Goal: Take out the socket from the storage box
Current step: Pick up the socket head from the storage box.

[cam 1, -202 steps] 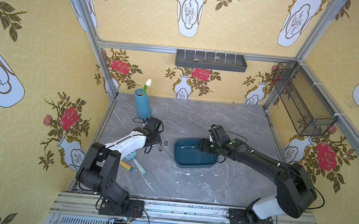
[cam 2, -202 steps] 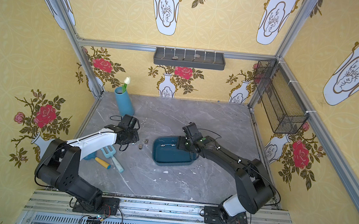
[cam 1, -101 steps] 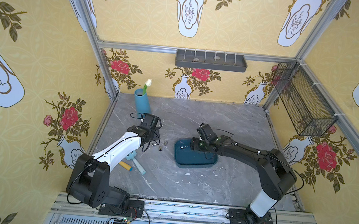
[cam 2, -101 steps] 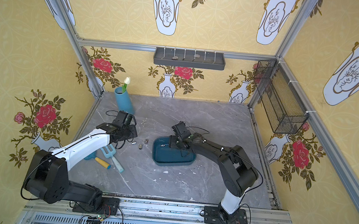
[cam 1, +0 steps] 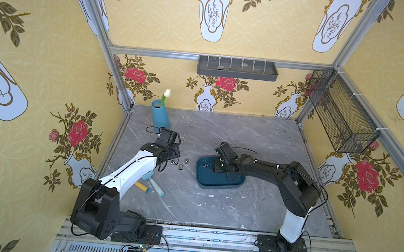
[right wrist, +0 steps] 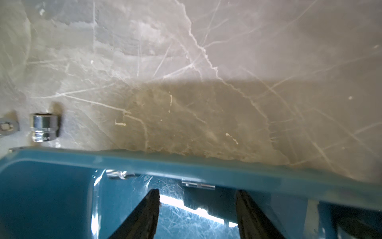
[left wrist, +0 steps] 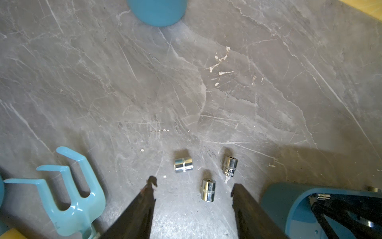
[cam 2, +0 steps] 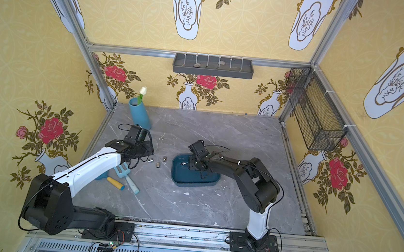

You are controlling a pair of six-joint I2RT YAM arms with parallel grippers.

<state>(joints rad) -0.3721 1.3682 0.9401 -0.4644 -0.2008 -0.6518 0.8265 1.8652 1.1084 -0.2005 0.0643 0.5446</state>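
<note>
The storage box (cam 1: 218, 182) (cam 2: 192, 178) is a dark teal tub on the marble table, right of centre. One chrome socket (cam 1: 204, 166) (cam 2: 183, 164) lies inside near its left wall. My right gripper (cam 1: 217, 169) (right wrist: 197, 193) reaches down into the box, open and holding nothing. In the right wrist view two sockets (right wrist: 119, 174) (right wrist: 198, 184) show half hidden under the box rim (right wrist: 227, 169). Three more sockets (left wrist: 183, 164) (left wrist: 230, 166) (left wrist: 208, 190) lie on the table left of the box. My left gripper (cam 1: 168, 160) (left wrist: 194, 186) is open just behind them, holding nothing.
A light blue garden fork (left wrist: 68, 196) (cam 2: 123, 169) and a yellow-handled tool (cam 1: 142, 187) lie under the left arm. A blue vase (cam 1: 160, 115) with a white flower stands at the back left. A grey tray (cam 1: 238, 69) and a black mesh basket (cam 1: 341, 114) hang on the walls.
My right gripper has moved left across the storage box and its jaws have narrowed a little. The left gripper's jaws have widened over the sockets on the table.
</note>
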